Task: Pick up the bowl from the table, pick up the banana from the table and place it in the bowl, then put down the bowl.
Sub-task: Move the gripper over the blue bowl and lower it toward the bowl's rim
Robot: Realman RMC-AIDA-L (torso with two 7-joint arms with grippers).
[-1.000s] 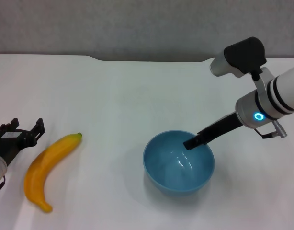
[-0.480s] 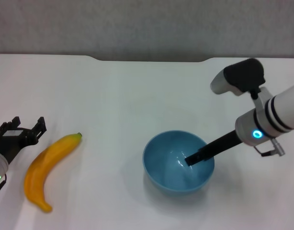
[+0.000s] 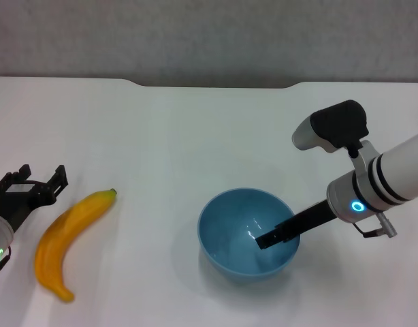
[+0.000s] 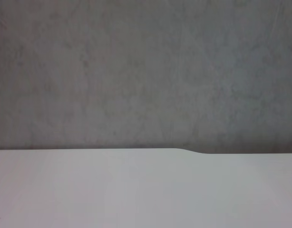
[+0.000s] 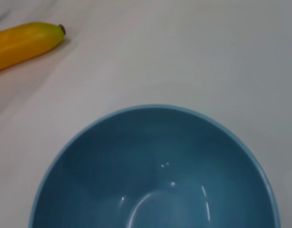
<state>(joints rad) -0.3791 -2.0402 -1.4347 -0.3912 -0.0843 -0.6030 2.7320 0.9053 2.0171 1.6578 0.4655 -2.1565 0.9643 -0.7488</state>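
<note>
White table point(image 3: 195, 136): right gripper point(image 3: 267, 239) reaching inside bowl point(image 3: 229, 245), grip unclear; banana point(image 3: 69, 238) beside spread-open left gripper point(image 3: 35, 182).

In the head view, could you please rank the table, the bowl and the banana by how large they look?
1. Table, by far.
2. Bowl.
3. Banana: about as long as the bowl is wide, but much slimmer.

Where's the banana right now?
The banana lies on the table at the robot's left, beside the left pincer and well left of the bowl.
</note>
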